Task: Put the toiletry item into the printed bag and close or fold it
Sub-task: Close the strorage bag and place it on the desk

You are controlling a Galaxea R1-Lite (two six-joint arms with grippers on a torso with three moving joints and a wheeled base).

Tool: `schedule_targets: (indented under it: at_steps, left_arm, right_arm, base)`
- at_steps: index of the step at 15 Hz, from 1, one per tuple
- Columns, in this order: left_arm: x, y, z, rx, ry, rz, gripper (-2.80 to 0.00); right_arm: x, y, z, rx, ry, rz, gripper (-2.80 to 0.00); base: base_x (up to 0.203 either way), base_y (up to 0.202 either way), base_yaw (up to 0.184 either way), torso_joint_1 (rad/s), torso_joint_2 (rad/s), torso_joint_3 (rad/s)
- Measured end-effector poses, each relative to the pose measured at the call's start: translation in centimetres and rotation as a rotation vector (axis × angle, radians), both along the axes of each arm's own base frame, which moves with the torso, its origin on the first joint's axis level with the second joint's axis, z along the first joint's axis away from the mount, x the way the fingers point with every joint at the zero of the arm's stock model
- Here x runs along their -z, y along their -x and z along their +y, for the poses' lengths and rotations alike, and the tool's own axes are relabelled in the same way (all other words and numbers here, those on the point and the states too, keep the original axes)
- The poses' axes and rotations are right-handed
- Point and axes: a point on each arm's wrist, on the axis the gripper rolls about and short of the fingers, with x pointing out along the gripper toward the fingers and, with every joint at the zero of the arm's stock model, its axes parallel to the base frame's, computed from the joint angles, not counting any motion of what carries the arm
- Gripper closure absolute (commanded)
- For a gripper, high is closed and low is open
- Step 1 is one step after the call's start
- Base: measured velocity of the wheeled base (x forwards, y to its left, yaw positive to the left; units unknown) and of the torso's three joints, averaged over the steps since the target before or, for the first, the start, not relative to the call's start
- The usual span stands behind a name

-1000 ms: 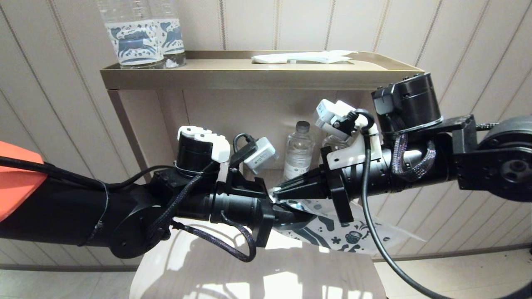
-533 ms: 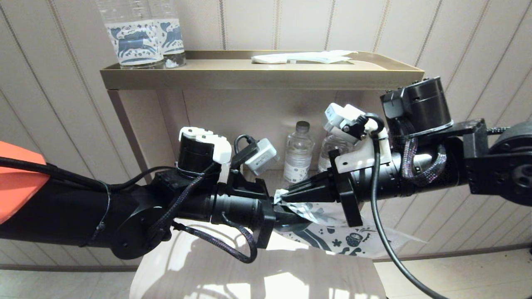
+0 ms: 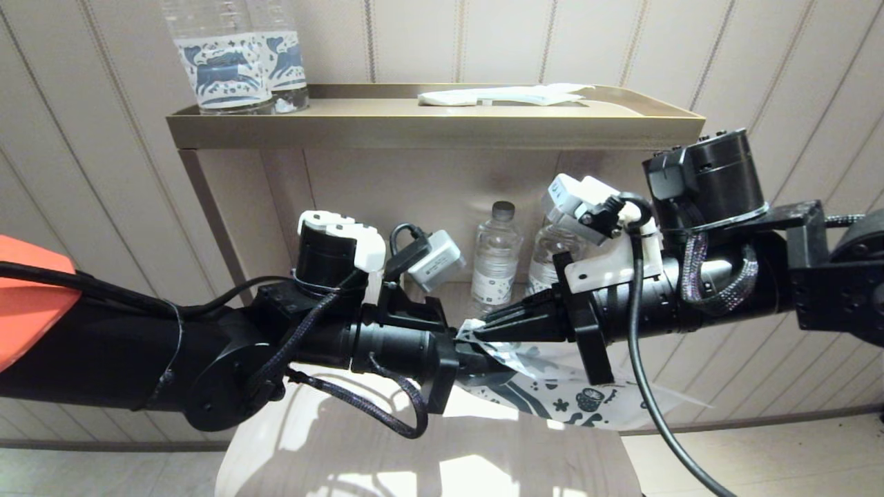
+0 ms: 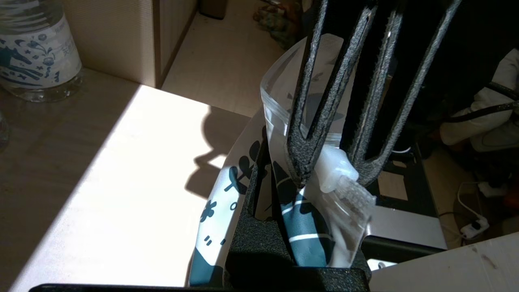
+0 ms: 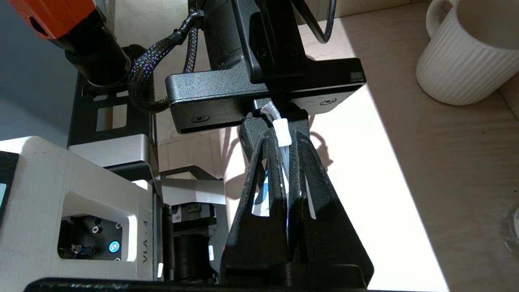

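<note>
Two grippers at work: both meet above the pale counter point(image 3: 428, 455), fingertips nearly touching each other at the mouth of the printed bag point(image 3: 552, 397).
Left gripper point(image 3: 476, 359): clenched on the bag near its open end, arm steady; it has not shifted across the three head views.
Right gripper point(image 3: 476, 333): clamped on the clear upper edge of the bag, with the white zip slider showing right at its fingertips; whether it pinches the slider itself or only the film over it, I cannot tell.
What changed: over the last second the right arm has slid outward and slightly downward, away from the left one, while its fingertips stayed at the bag mouth; the bag's printed tail now hangs a little lower.
Where the toothbrush is: it is hidden, presumably down inside the bag.
Meaning for the task: insertion looks close to done or done, and the small right-arm pull reads as tensioning the mouth before folding it.
Risk: the thin film could slip free of the fingertips.
</note>
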Motion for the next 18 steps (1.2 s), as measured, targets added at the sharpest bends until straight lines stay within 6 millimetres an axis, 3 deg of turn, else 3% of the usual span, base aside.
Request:
schedule_targets:
  at_steps: [9, 10, 18]
  left_arm:
    - [-0.1, -0.1, 0.0, 0.000, 0.002, 0.003, 0.00]
    - [-0.1, -0.1, 0.0, -0.001, 0.002, 0.003, -2.80]
    - [0.0, -0.1, -0.1, -0.001, 0.002, -0.002, -2.80]
  right_arm:
    - [-1.2, -0.9, 1.2, -0.013, -0.004, 0.002, 0.00]
    - [-1.2, -1.0, 1.2, -0.015, -0.004, 0.002, 0.00]
    - [-1.0, -1.3, 1.4, -0.015, 0.000, 0.001, 0.00]
  base:
    - [0.000, 0.000, 0.000, 0.000, 0.00, 0.000]
    - [0.000, 0.000, 0.000, 0.000, 0.00, 0.000]
    - [0.000, 0.000, 0.000, 0.000, 0.00, 0.000]
